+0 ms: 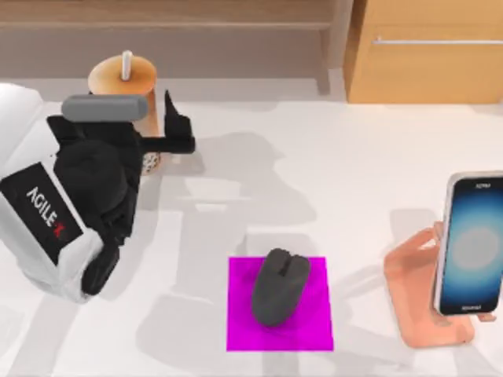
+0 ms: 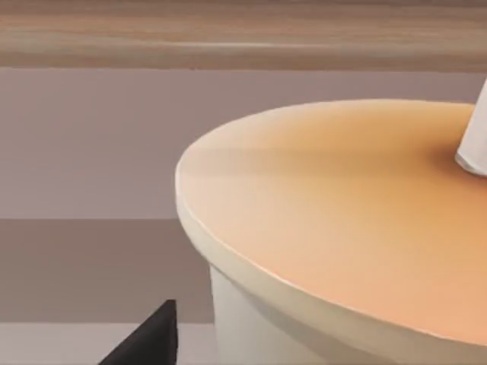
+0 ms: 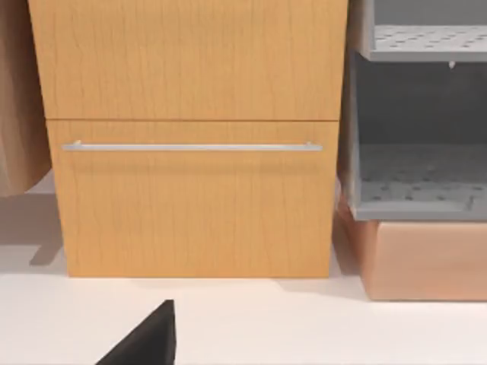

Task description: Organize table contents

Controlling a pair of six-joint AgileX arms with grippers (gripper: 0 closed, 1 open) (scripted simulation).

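Mouse (image 1: 280, 287) on mat (image 1: 244, 334), phone (image 1: 471, 243) on stand (image 1: 413, 302): done. Left claw (image 1: 174, 135) apart beside bubble-tea cup (image 1: 110, 76), desk (image 1: 314, 181) far-left corner; cup still unplaced.

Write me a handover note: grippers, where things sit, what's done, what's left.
Left gripper: at the cup near the table's back left; fingers either side, grip unconfirmed.
Right arm: parked, wrist camera facing the cabinet.
Mouse lies on the mat, front centre.
Phone stands on the stand, right edge.
Done: mouse and phone look placed.
Left: probably the cup.
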